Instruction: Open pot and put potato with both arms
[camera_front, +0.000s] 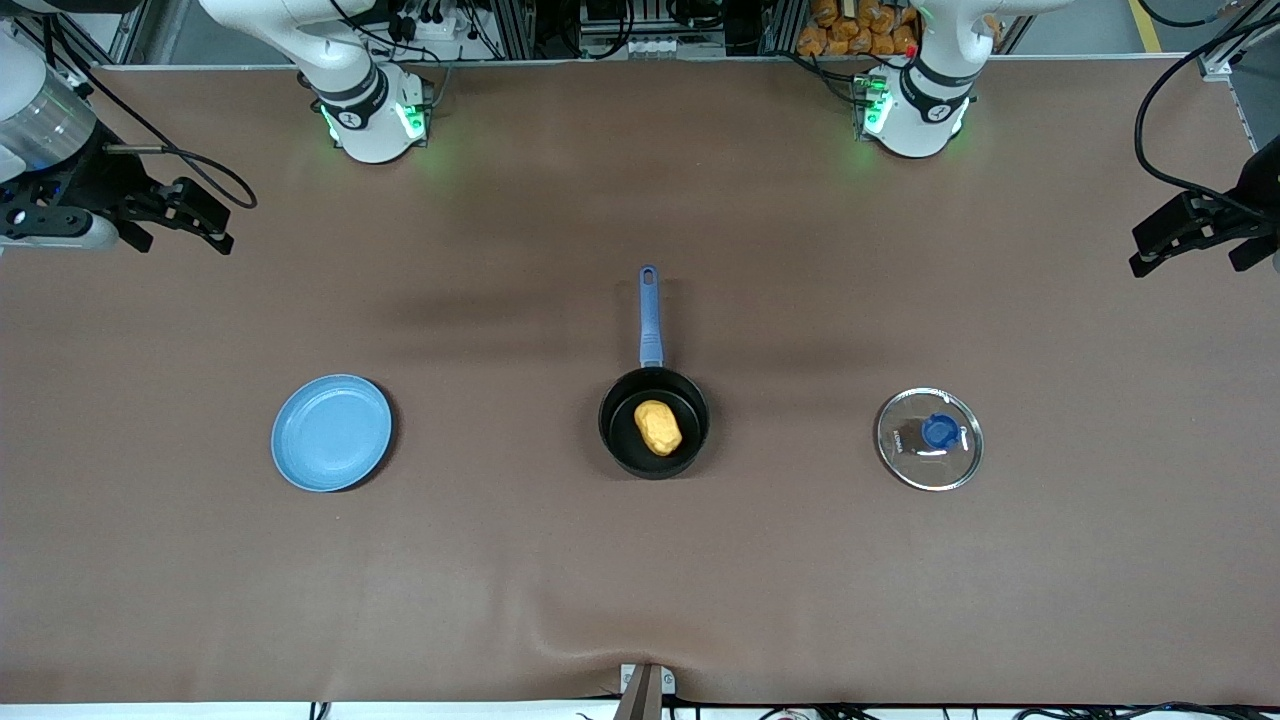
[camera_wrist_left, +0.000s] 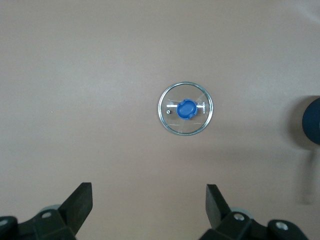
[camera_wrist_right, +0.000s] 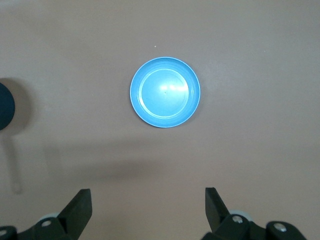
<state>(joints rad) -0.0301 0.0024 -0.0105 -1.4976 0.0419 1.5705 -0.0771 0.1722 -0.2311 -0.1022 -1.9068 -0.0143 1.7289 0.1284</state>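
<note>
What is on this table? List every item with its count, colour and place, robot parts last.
pot: one, black with a blue handle, middle of the table, lid off, handle pointing toward the robot bases.
potato: one, yellow-orange, lying in the pot.
glass lid: one, clear with a blue knob and steel rim, flat on the table beside the pot, toward the left arm's end.
plate: one, light blue, nothing on it, beside the pot, toward the right arm's end.
table: one, covered in brown.
left gripper: one, black, open, up over the lid's end of the table, waiting.
right gripper: one, black, open, up over the plate's end, waiting.
</note>
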